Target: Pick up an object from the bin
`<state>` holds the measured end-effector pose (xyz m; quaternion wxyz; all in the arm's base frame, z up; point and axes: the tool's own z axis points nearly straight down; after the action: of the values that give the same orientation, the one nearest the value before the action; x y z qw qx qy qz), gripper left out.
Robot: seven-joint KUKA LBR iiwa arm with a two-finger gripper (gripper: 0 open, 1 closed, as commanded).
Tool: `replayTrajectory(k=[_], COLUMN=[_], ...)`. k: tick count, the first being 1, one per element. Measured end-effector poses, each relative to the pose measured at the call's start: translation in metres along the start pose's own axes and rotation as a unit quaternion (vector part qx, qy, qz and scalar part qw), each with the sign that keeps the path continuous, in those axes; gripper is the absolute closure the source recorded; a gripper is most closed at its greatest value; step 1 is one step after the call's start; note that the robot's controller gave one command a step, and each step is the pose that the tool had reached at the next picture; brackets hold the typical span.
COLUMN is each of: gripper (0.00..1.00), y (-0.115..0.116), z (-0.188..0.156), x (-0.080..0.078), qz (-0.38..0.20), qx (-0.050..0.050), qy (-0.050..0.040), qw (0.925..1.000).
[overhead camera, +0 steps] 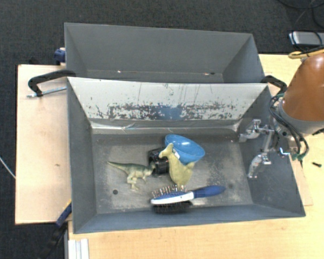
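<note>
Dark carpet frames the worktop [205, 243] and its grey metal bin [81, 161]. On the bin's floor lie a spiky plastic dinosaur [132, 171], a soft yellow toy [179, 169] under a glossy blue cap [186, 149], and a bristly brush [183, 197]. Rightmost, the claw [255, 146] hangs spread wide and empty, well apart from them. Closing on that tight cluster could snag two things or slip off smooth plastic.

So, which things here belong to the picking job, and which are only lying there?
Job: gripper, open, by the right wall; grey bin.
Lying loose, none reached for yet: green toy dinosaur, blue cap, yellowish soft thing, small black thing, blue-handled brush.
</note>
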<state>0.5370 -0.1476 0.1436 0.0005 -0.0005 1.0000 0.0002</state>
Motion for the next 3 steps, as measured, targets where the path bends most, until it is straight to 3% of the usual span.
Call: replayTrajectory(k=[1, 2, 3], gripper=[0.0, 0.0, 0.0], y=[0.065, 0.137, 0.166], z=[0.041, 0.037, 0.069], x=[-0.064, -0.06, -0.055], qz=[-0.036, -0.214, -0.08], qx=[-0.002, -0.001, 0.001], qy=[-0.0041, -0.001, -0.0027], qw=[0.9993, 0.9768, 0.9968])
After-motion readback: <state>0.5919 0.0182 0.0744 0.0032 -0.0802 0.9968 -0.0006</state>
